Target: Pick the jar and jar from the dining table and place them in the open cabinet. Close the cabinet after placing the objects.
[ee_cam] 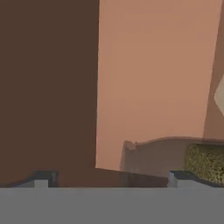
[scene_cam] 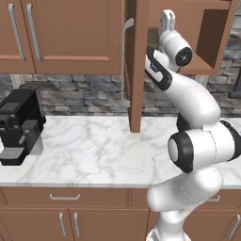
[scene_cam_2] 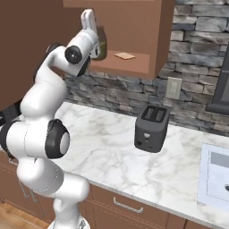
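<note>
White arm links fill the foreground; beyond them the gripper (ee_cam: 107, 177) sits inside the open cabinet (scene_cam_2: 134, 62), jaws spread wide and empty. Just beside one fingertip, the olive-filled jar (ee_cam: 206, 162) stands upright on the cabinet floor, so backing straight out should clear it.

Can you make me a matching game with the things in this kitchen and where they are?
Things:
1. toaster
2. coffee machine
3. jar with olive-green filling
4. end effector

Places or states:
A. inside the open cabinet
B. far left on the marble counter
C. open, raised at the cabinet
D. on the counter below the cabinet

Pairs: 1-D, 2-B, 3-A, 4-C
</note>
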You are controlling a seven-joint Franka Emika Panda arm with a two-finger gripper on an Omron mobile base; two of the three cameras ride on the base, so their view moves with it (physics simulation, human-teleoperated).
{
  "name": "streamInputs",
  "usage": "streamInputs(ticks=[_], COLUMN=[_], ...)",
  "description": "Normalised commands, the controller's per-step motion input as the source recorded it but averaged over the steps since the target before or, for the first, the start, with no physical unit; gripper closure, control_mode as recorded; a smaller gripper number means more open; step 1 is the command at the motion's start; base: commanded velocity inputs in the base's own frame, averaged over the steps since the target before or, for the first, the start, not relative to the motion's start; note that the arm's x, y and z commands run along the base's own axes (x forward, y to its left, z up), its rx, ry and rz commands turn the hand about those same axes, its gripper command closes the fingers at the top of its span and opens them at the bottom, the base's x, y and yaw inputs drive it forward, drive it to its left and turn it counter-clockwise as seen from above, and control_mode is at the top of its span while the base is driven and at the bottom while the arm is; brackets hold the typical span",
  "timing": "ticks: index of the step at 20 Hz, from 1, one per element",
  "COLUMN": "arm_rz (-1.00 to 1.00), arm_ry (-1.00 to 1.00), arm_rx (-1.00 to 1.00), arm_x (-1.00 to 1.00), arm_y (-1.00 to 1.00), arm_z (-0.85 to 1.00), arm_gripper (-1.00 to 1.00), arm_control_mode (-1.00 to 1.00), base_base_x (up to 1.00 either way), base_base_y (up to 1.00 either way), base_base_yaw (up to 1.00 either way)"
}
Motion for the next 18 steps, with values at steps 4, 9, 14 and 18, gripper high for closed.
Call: streamInputs(ticks=[4, 9, 14, 18], arm_rz=[0.00, 0.00, 0.00, 0.00], arm_ry=[-0.06, 0.10, 0.29, 0.45], arm_rx=[0.09, 0.07, 0.03, -0.01], arm_x=[-0.67, -0.87, -0.97, -1.00], arm_y=[-0.01, -0.28, -0.43, -0.23], arm_z=[0.82, 0.59, 0.25, 0.25], arm_gripper=[-1.00, -1.00, -1.00, -1.00], arm_control_mode=[-1.00, -1.00, -1.00, -1.00], base_base_x=[0.00, 0.00, 0.00, 0.00], base_base_y=[0.00, 0.00, 0.00, 0.00], base_base_yaw=[0.00, 0.00, 0.00, 0.00])
